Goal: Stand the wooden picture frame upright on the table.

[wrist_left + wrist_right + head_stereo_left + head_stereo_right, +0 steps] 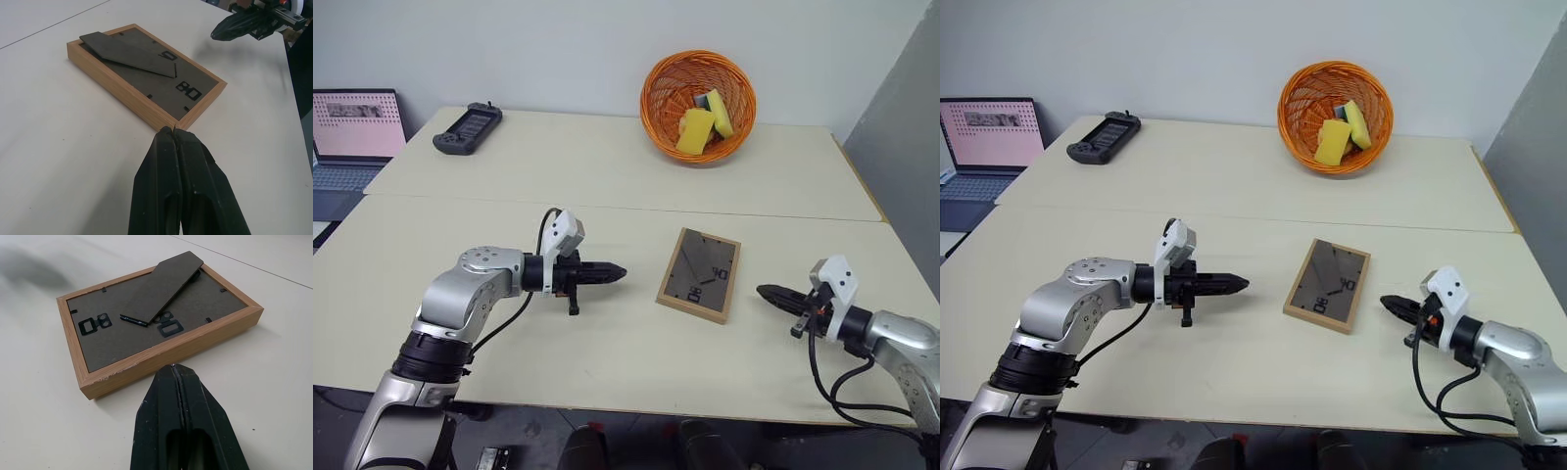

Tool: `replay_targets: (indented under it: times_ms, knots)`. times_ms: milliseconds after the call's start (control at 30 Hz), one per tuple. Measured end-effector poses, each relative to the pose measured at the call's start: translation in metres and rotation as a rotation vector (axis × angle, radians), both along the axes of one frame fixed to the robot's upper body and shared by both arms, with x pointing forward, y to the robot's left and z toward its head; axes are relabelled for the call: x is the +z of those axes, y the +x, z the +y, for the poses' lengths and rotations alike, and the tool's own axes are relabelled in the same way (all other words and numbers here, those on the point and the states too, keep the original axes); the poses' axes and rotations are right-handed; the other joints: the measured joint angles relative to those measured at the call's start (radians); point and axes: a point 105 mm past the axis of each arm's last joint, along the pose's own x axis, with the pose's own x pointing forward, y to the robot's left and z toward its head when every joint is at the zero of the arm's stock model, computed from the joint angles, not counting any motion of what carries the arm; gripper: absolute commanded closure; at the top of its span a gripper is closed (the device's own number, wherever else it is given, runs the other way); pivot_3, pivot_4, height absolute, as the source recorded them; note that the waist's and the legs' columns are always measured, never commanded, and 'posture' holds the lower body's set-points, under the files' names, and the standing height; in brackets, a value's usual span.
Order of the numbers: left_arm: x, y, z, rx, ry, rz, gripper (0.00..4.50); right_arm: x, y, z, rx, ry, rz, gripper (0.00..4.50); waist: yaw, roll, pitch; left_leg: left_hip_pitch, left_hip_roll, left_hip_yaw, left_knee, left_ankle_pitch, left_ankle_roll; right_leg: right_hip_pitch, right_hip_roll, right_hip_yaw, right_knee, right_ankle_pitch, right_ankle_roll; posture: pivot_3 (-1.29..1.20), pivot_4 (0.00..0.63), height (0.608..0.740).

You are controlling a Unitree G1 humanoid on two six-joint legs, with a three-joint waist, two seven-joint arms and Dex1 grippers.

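Left eye view: the small rectangular light-wood picture frame lies flat, dark backing up, on the near section of the large cream-beige table, between the 2 arms. Its long axis runs away from the robot, tilted slightly to the right at the far end. The left claw points right at the frame's left long edge, fingers pressed together and empty; the right claw points left at the right long edge, likewise closed and empty, and looks a little nearer. Bare table surrounds the frame; the round orange woven basket sits well apart at the far side, and the table's front edge lies near.

Left wrist view: the closed fingertips sit just beside the frame's near corner, whether touching I cannot tell. The dark easel stand is slightly open, its free end raised off the backing.

Right wrist view: the shut claw aims at a long wooden side, a small gap between.
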Motion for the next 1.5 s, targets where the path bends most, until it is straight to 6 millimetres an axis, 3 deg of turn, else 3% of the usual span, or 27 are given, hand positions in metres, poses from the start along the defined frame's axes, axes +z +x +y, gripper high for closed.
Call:
replay_targets:
  times_ms: [1100, 1200, 1333, 1500]
  knots:
    - [0.004, 0.008, -0.002, 0.039, 0.016, -0.036, 4.49, 0.004, 0.008, 0.0, -0.045, 0.014, -0.027, 4.5, 0.0, 0.0, 0.0, 0.0, 0.0, 0.0, 0.0, 0.0, 0.0, 0.0, 0.0, 0.0, 0.0, 0.0, 0.0, 0.0, 0.15, 0.74]
    - [0.002, 0.016, -0.005, 0.052, 0.004, -0.042, 4.49, -0.001, 0.015, -0.004, -0.104, 0.019, -0.029, 4.5, 0.002, 0.0, 0.0, 0.0, 0.0, 0.0, 0.002, 0.0, 0.0, 0.001, 0.0, -0.001, 0.0, 0.0, 0.0, 0.0, 0.15, 0.74]
    - [-0.015, 0.034, -0.014, 0.061, 0.024, -0.036, 4.49, -0.013, 0.021, -0.005, -0.16, 0.0, -0.018, 4.5, 0.003, 0.0, 0.0, 0.0, 0.0, 0.0, 0.002, 0.0, 0.0, 0.001, 0.0, 0.0, 0.001, 0.0, 0.0, 0.0, 0.15, 0.74]
    - [-0.026, 0.058, -0.024, 0.057, 0.062, -0.052, 4.49, -0.013, 0.026, -0.005, -0.194, -0.019, -0.038, 4.5, 0.003, 0.0, 0.0, 0.0, 0.0, 0.0, 0.003, 0.0, 0.0, 0.001, 0.0, 0.0, 0.001, 0.0, 0.0, 0.0, 0.15, 0.74]
